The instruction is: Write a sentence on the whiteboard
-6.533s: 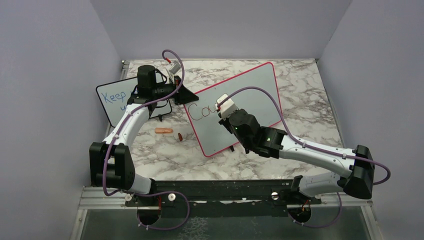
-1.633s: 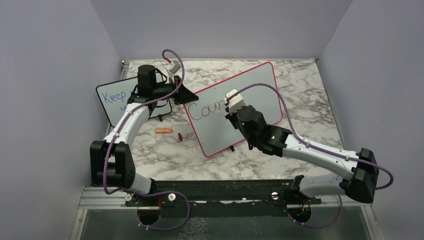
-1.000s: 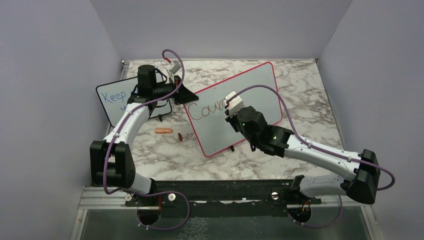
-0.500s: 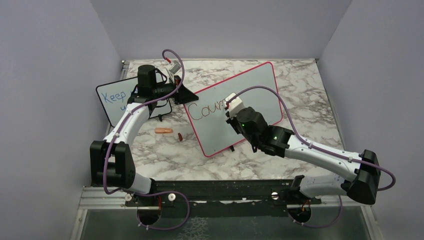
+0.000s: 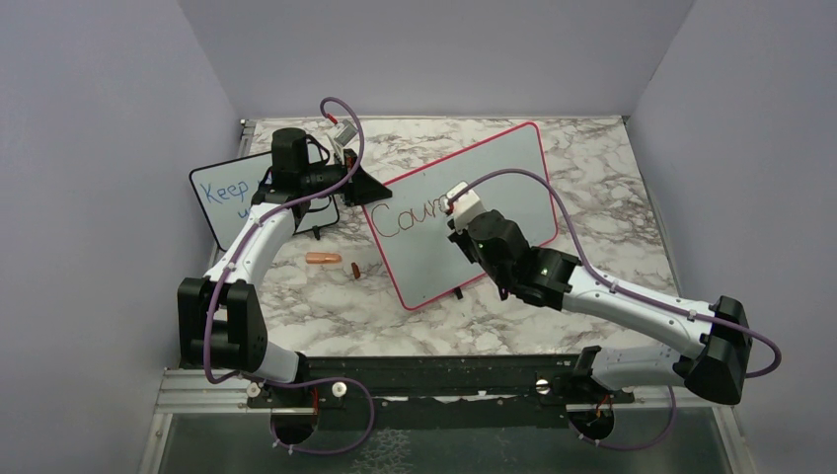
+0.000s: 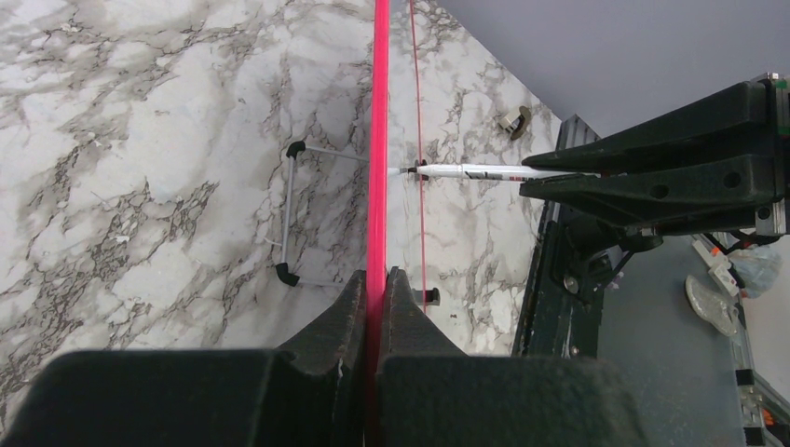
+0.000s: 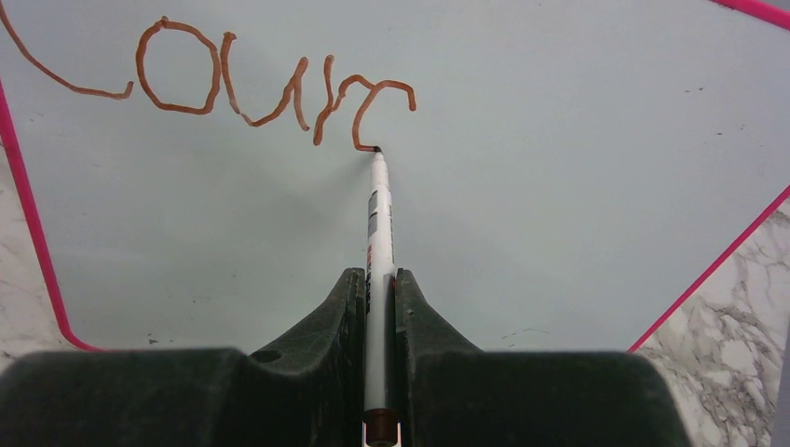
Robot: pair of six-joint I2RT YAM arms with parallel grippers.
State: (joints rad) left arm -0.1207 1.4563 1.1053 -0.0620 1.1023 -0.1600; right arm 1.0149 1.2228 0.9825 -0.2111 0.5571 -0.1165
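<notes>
Right gripper [image 7: 380, 284] clamped on marker [image 7: 375, 209], tip touching whiteboard [image 7: 559, 168] under sentence's [image 7: 226, 79] rightmost stroke; unwritten board lies right of tip

Left arm [image 5: 249, 242] raised from base at near-left of bench, elbow bent, forearm reached forward, wrist turned to right. Left gripper [image 6: 377, 279] closed, red frame edge of whiteboard [image 6: 380, 140] pinched between fingers. Right arm [image 5: 632, 304] stretched low from near-right base, diagonally toward centre. Right gripper [image 7: 378, 279] closed on marker [image 7: 376, 209], marker held in line with fingers, tip touching board face.
</notes>
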